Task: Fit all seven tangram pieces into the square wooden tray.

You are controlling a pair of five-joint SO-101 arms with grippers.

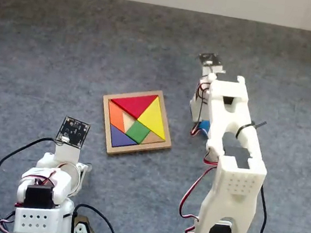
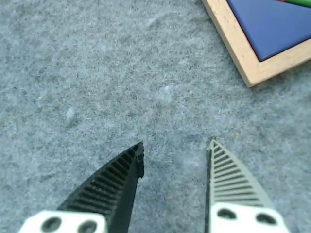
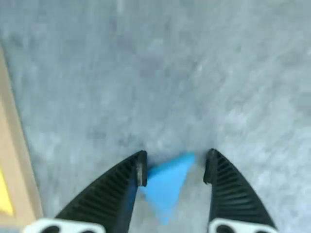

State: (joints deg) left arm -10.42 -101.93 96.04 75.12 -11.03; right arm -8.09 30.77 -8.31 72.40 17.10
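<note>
The square wooden tray (image 1: 138, 149) lies mid-table holding a red triangle (image 1: 137, 104), a yellow triangle (image 1: 154, 119), an orange piece (image 1: 116, 115), a green square (image 1: 137, 131) and a dark blue triangle (image 1: 120, 138). One bare wood gap remains among them. To the right of the tray, my right gripper (image 3: 175, 162) is part open around a light blue triangle (image 3: 165, 187), which also peeks out under the right arm (image 1: 203, 127). My left gripper (image 2: 176, 144) stands open over bare carpet, just short of the tray's near corner (image 2: 233, 46).
Grey carpet covers the table on all sides of the tray. The right arm (image 1: 233, 153) stretches up the right side and folds back down. The left arm (image 1: 46, 188) is tucked at the bottom left. The tray rim (image 3: 14, 145) runs close beside the right gripper.
</note>
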